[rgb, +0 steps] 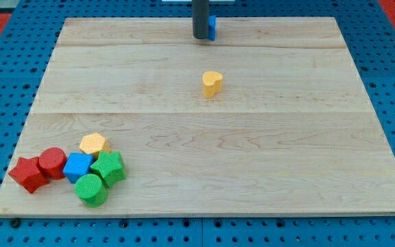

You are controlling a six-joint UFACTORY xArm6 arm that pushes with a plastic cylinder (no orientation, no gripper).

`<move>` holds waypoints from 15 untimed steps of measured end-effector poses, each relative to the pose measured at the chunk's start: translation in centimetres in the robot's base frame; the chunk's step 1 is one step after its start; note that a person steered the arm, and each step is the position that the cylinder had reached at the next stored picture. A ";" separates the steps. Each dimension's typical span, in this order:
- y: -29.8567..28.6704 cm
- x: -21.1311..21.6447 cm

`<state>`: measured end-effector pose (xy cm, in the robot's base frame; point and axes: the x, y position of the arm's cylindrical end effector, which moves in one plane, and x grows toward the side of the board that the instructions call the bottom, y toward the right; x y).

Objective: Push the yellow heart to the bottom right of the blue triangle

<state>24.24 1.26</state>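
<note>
The yellow heart [212,83] lies on the wooden board, a little above and right of its middle. A blue block [212,27], mostly hidden behind my rod, sits at the board's top edge; its shape cannot be made out. My tip [201,37] rests at the top edge, touching or just left of that blue block. The tip is well above the yellow heart, with bare board between them.
A cluster sits at the view's bottom left: a red star [27,174], a red cylinder [51,162], a blue cube [78,167], a yellow hexagon [94,145], a green star [109,167] and a green cylinder [90,190]. The wooden board [286,158] lies on blue pegboard.
</note>
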 end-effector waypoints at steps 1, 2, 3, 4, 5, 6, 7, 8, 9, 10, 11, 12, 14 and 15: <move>0.0 0.0; 0.0 0.0; 0.6 2.9; 1.9 10.7; 2.4 11.8; 2.5 11.8; 6.6 12.8; 6.9 13.3; 6.2 16.0; 5.3 18.0; 5.2 18.0; 2.2 18.0; 1.7 17.7; 0.6 16.2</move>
<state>40.45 1.86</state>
